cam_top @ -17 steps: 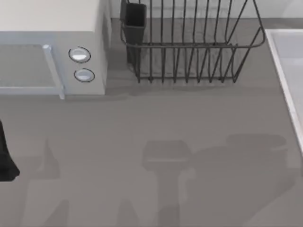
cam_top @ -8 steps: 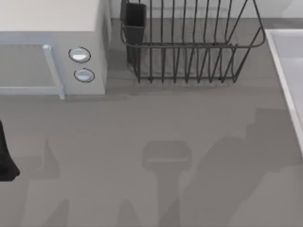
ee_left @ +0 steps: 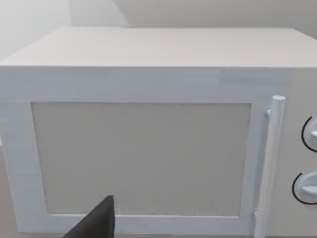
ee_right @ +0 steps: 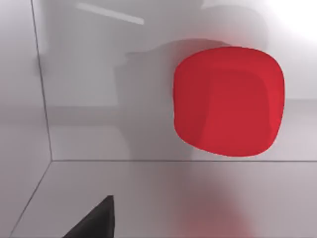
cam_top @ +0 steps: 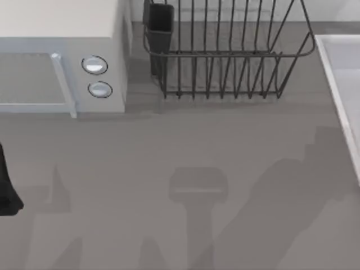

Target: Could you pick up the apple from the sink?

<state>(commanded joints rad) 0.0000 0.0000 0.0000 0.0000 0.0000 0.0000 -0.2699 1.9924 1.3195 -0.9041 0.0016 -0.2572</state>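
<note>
Apple: bright red, round, smooth [ee_right: 229, 101]; lies on the pale floor of the sink, close under the right wrist camera, the shadow around it thrown on the basin floor
Sink: pale grey basin with a lighter raised rim [cam_top: 337, 84] at the table's right edge in the top view; inside walls and floor [ee_right: 148, 198] seen from the right wrist
Right gripper: over or inside the basin, judging by its wrist view; one dark finger tip [ee_right: 96, 223] pokes into frame, apart from the apple; whether the fingers are spread or closed I cannot tell
Left arm: parked at the table's left edge [cam_top: 7, 188], facing the white microwave [ee_left: 148, 124]; one dark finger tip [ee_left: 96, 225] visible, grip state likewise not readable
Other: dark wire dish rack [cam_top: 225, 56] at the back, between microwave and sink
Step in hand: final approach on the apple, probably; nothing is held that I can see
Doing it well: centre the fingers either side of the fruit's widest part, keep clear of the basin wall, go low enough to grip below the bulge, close gently since a smooth round skin can squirt out, then lift straight up past the rim
</note>
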